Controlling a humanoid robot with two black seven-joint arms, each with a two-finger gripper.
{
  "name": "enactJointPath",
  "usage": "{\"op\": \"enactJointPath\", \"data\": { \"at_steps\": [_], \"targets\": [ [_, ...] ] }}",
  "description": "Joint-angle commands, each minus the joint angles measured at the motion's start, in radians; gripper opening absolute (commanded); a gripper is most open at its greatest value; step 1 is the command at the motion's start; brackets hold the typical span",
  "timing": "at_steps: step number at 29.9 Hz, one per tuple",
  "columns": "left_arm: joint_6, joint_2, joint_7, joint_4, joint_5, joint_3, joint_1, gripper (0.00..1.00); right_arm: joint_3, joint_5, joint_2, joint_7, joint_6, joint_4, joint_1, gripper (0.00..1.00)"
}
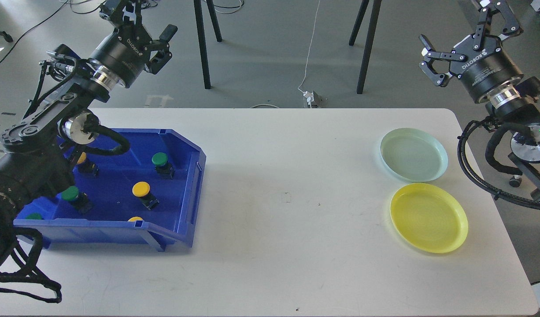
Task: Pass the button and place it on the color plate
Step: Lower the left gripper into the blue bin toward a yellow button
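Several push buttons lie in a blue bin (187, 193) at the table's left: a green-capped button (160, 159), a yellow-capped button (141, 189), another green one (70, 193), and more partly hidden behind my left arm and the bin's front wall. A pale green plate (413, 154) and a yellow plate (428, 217) sit at the right, both bare. My left gripper (144, 18) is raised above and behind the bin, open and holding nothing. High beyond the table's right corner, my right gripper (455, 26) is open too, nothing between its fingers.
The white table (287, 198) stretches between bin and plates. Black stand legs (202, 44) and a white cable with a plug (312, 97) are on the floor behind the table. My left arm overhangs the bin's left side.
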Motion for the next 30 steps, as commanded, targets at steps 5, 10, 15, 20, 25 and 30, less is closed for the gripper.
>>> {"op": "enactJointPath", "data": {
  "at_steps": [5, 10, 15, 20, 25, 30],
  "targets": [
    [0.0, 0.004, 0.0, 0.0, -0.048, -0.048, -0.01, 1.0, 0.003, 0.0, -0.009, 0.0, 0.0, -0.001, -0.004, 0.99],
    [0.0, -0.013, 0.0, -0.006, -0.14, -0.087, 0.007, 1.0, 0.014, 0.0, -0.009, 0.0, 0.0, 0.001, -0.018, 0.99],
    [0.0, -0.033, 0.0, -0.231, -0.145, -0.191, 0.045, 1.0, 0.015, 0.0, -0.009, 0.0, 0.0, -0.004, -0.033, 0.99],
    [0.0, 0.011, 0.0, -0.437, -0.127, -0.208, 0.081, 0.99, 0.012, 0.0, 0.004, 0.0, 0.0, -0.025, -0.033, 0.99],
    [0.0, 0.243, 0.0, -0.651, 0.0, 0.004, 0.07, 0.99, 0.012, 0.0, 0.007, 0.0, 0.0, -0.051, -0.041, 0.99],
    [0.0, 0.468, 0.0, -0.833, 0.334, 0.253, -0.057, 0.99, 0.011, 0.0, 0.036, 0.0, 0.0, -0.102, -0.042, 0.99]
  ]
}}
